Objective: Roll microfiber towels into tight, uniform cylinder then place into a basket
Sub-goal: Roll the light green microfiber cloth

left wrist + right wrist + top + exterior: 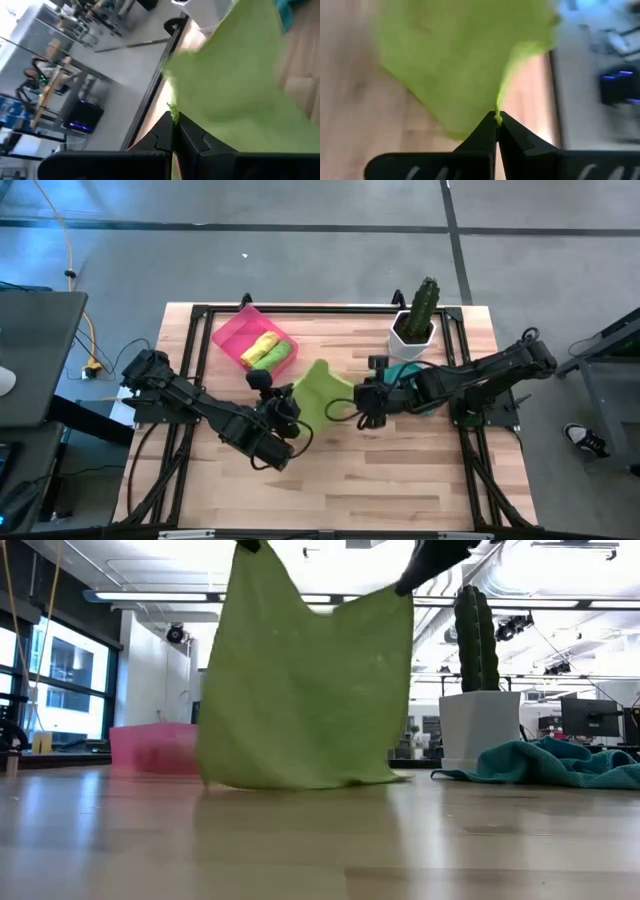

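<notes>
A lime green microfiber towel (305, 670) hangs as a spread sheet between my two grippers over the table's middle. My left gripper (288, 398) is shut on one upper corner and my right gripper (362, 395) on the other. The pink basket (228, 335) at the far left holds a yellow roll (262, 345) and a green roll (277, 358). A teal towel (555, 765) lies crumpled on the table under my right arm. My left gripper pinches an upper corner (173, 114) of the lime towel between its two shut fingers. The towel hangs below it, with its lower edge (300, 783) touching the table. My right gripper pinches the other upper corner (498, 116) between its two shut fingers, slanting down from the table's right. The top edge between the two corners sags a little, and the sheet hangs fairly flat.
A white pot with a green cactus (417, 320) stands at the far right, close behind the teal towel. Bare wood lies in front of the hanging towel, toward the table's near edge (330, 500).
</notes>
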Tool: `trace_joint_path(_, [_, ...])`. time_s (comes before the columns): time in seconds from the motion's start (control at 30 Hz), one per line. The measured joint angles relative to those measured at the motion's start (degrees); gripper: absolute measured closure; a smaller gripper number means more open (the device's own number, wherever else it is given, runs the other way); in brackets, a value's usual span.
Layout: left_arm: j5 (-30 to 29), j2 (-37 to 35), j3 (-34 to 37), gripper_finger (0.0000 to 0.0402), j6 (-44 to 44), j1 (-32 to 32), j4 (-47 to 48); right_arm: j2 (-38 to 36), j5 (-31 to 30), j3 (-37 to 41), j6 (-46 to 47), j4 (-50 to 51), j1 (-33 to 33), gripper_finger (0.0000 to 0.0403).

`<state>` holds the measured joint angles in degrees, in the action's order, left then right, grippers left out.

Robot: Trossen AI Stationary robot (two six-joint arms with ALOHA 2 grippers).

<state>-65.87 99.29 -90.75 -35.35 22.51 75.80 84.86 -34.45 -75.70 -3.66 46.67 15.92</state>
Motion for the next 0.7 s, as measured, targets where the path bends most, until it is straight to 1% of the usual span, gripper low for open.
trace_joint_path(0.03, [-0.92,0.00,-0.05,0.0401,0.27,0.01,0.43,0.00,-3.04,0.00,-0.61,-0.26,-0.13,0.0403])
trace_joint_path(0.13, [-6.57,0.00,-0.10,0.0401,0.43,-0.40,3.27,0.00,-13.83,-0.02,-3.26,-1.34,-1.29,0.0403])
trace_joint_path(0.2, [-9.01,0.00,-0.10,0.0401,0.45,-1.30,6.15,0.00,-18.88,-0.02,-4.79,-1.89,-2.55,0.0403])
trace_joint_path(0.27, [-10.53,0.00,-0.10,0.0401,0.41,-2.66,9.10,0.00,-21.97,-0.02,-6.08,-2.03,-4.31,0.0403])
trace_joint_path(0.37, [-10.73,0.00,-0.10,0.0401,-1.40,-5.13,13.60,0.00,-22.33,-0.02,-8.95,-3.44,-7.68,0.0403])
trace_joint_path(0.5, [-11.05,-0.50,-0.10,0.0401,-1.97,-8.40,14.00,-0.08,-22.08,-0.02,-13.31,-8.74,-11.36,0.0403])
trace_joint_path(0.6, [-12.18,-1.67,-0.18,0.0401,-3.11,-10.11,14.18,-0.35,-21.91,-0.04,-15.96,-13.48,-12.82,0.0403])
trace_joint_path(0.7, [-9.21,-3.39,-0.15,0.0401,-6.67,-10.27,12.60,-1.14,-19.45,-0.08,-14.97,-14.08,-12.53,0.0403])
